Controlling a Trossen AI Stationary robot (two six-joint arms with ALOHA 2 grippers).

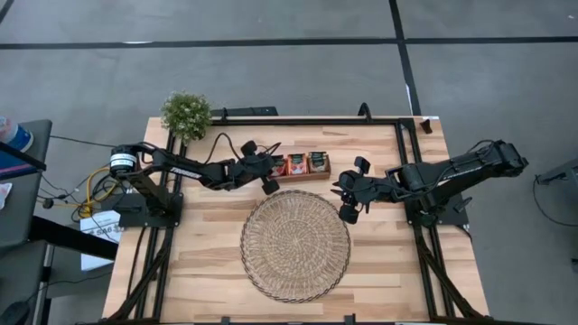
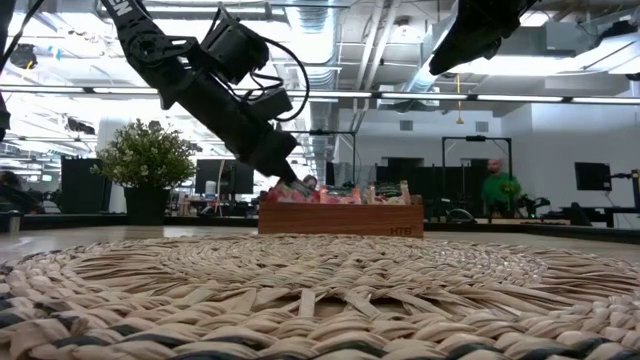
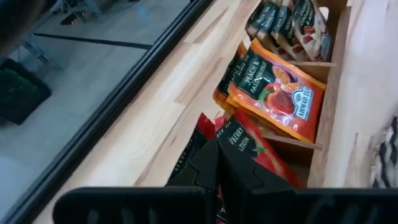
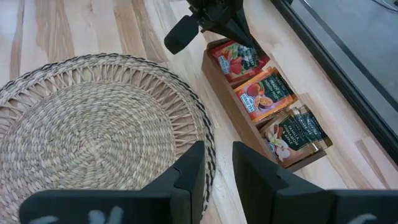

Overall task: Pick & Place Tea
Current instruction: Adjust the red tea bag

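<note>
With much of their printed fronts showing above the compartments, the tea sachets (image 4: 263,94) are seen standing packed in the wooden tray (image 4: 219,79), which sits at the far side of the table (image 1: 208,262), just beyond the round woven mat (image 1: 295,245). Three compartments are counted in the tray, each filled with a bundle of sachets: red in the left one, orange in the middle, dark green and beige in the right; the exact number of sachets cannot be told, since they overlap. One mat, one tray and one small potted plant (image 1: 186,113) at the far left corner are counted. The left gripper (image 3: 214,165) is lowered into the left compartment, and its fingers are pressed together on the top edge of a red sachet (image 3: 258,152). The right gripper (image 4: 217,165) is held above the mat's right edge, well apart from the tray, with its fingers standing a narrow way apart and nothing between them. The sachets are judged to be very light, thin and pliable, with a slick foil-like surface, so a pinch on the free upper edge is best suited, and a neighbour could easily be dragged out by friction. A crushed or bent corner is possible under a hard pinch, though nothing fragile is seen.
</note>
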